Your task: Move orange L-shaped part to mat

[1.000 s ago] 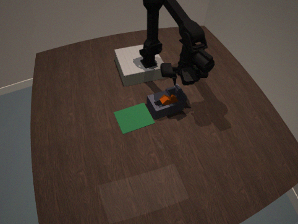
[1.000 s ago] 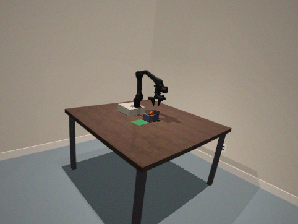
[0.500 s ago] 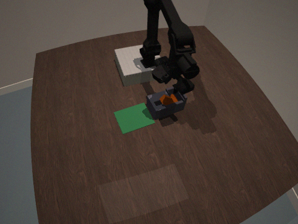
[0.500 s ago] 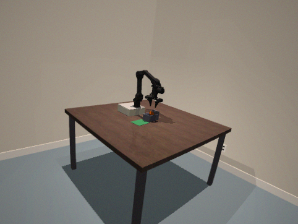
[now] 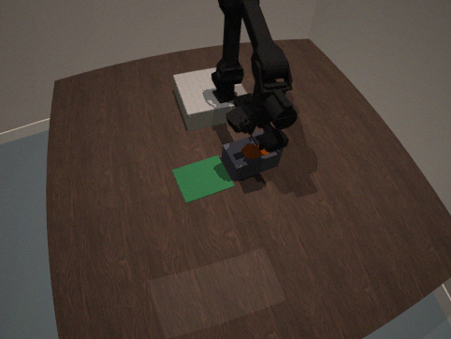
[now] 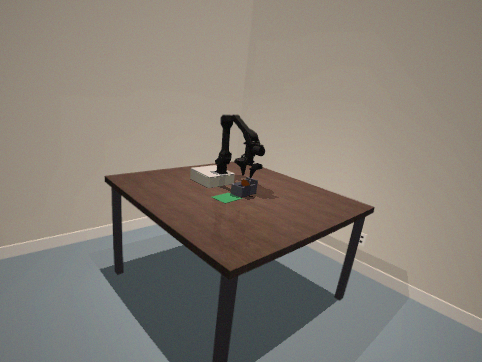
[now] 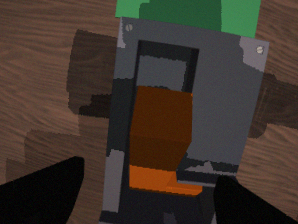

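Observation:
The grey tray (image 5: 234, 172) (image 6: 240, 190) (image 7: 236, 96) stands on the table beside the green mat (image 5: 201, 180) (image 6: 226, 198). The orange L-shaped part (image 5: 253, 151) (image 7: 162, 129) sits in the tray's pocket, mostly in shadow. It looks tilted, with the end toward the mat raised near the rim. My gripper (image 5: 263, 140) (image 6: 246, 175) (image 7: 150, 177) is open and hangs just above the tray. One finger is on each side of the part's bright orange end, and neither touches it.
The arm's white base block (image 5: 196, 95) (image 6: 205, 176) stands behind the tray. A faint pale rectangle (image 5: 217, 292) is marked on the wooden table near its front edge.

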Controlling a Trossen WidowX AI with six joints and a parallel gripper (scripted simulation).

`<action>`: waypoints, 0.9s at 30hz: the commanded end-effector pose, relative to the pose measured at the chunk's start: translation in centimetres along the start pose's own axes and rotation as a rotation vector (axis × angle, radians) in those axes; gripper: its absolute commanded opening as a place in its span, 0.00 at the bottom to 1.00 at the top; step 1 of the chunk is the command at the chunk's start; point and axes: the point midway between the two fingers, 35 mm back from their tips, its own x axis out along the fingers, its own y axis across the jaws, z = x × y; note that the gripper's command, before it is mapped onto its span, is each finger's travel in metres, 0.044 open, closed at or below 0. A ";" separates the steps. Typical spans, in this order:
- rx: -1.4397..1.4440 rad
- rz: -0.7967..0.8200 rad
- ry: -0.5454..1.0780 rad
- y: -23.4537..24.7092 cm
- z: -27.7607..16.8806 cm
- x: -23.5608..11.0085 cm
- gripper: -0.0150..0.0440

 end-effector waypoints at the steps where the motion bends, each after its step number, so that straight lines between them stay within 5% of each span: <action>1: 0.007 -0.006 0.002 -0.1 0.0 0.6 0.73; 27: 0.007 -0.006 0.002 -0.2 0.0 4.8 0.73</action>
